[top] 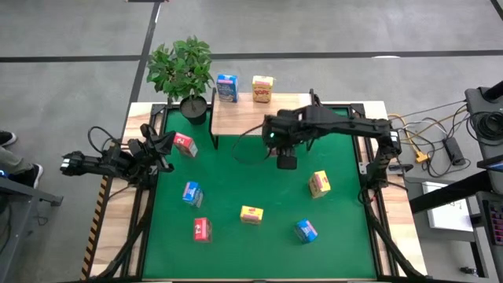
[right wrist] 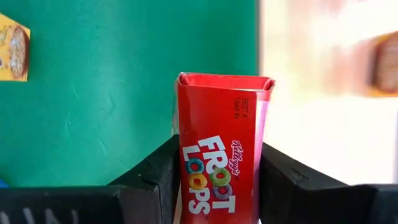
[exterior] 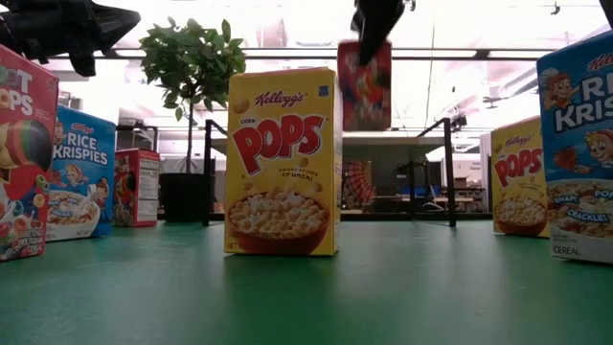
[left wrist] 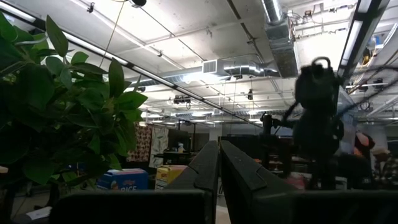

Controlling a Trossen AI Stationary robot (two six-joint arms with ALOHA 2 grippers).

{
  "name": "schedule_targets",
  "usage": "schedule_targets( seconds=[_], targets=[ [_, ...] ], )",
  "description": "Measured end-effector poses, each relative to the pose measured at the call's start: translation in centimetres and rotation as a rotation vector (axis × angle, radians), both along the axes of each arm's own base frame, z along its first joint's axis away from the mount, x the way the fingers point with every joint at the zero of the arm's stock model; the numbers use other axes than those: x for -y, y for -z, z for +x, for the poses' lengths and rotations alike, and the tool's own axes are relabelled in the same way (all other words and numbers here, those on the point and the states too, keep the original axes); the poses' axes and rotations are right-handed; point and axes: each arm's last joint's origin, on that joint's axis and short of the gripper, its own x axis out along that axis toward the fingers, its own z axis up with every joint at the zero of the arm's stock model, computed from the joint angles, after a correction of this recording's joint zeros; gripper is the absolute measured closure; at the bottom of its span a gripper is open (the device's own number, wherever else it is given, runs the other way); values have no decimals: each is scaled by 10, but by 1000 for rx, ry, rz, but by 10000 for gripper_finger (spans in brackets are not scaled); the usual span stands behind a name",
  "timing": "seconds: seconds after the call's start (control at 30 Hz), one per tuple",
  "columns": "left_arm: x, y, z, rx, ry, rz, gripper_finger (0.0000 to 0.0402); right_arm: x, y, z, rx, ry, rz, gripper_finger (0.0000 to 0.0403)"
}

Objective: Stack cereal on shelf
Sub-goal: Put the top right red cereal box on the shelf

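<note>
A: Start at the left; what is the left gripper doing?
B: It sits at the mat's left edge, near a red box that stands on the green mat; in its wrist view the two fingers lie pressed together with nothing between them.

A: And the shelf?
B: At the far edge of the mat, beside the potted plant; a blue box and a yellow box stand upright at its back.

A: Then the right gripper?
B: Over the mat just in front of the shelf, clamped on a red Froot Loops box; the fingers press its two broad faces.

A: Which way does that box point?
B: Its long axis runs out along the fingers, the top flap facing back toward the wrist; in the low view it hangs upright in the air, well above the mat.

A: And the rest?
B: Five more boxes stand apart on the mat, all upright: blue, red, yellow, blue, yellow.
</note>
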Motion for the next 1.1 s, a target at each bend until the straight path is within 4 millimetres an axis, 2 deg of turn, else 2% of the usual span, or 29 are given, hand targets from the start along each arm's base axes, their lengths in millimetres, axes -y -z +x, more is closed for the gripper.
schedule_targets(
  seconds=[0.13, 0.27, 0.5, 0.73, 0.87, 1.1],
  targets=[
    [0, 0, 0, 0, 0, 0, 402, 22, -23, -14, -10, -37, -40, 256],
    [0, 0, 0, 0, 0, 0, 402, 56, -35, -28, -18, -8, -67, 257],
    [0, 0, 0, -1, -3, -2, 402, 135, -35, -53, -14, -24, -103, 257],
    [0, -1, -1, -9, -28, 28, 402, 208, -27, -76, 126, 40, -70, 257],
    [0, -2, -2, -2, -36, 36, 402, 226, -12, -78, 92, 76, -35, 257],
    [0, -2, -2, -10, -45, 49, 402, 232, 0, -69, 65, 48, -26, 257]
  ],
)
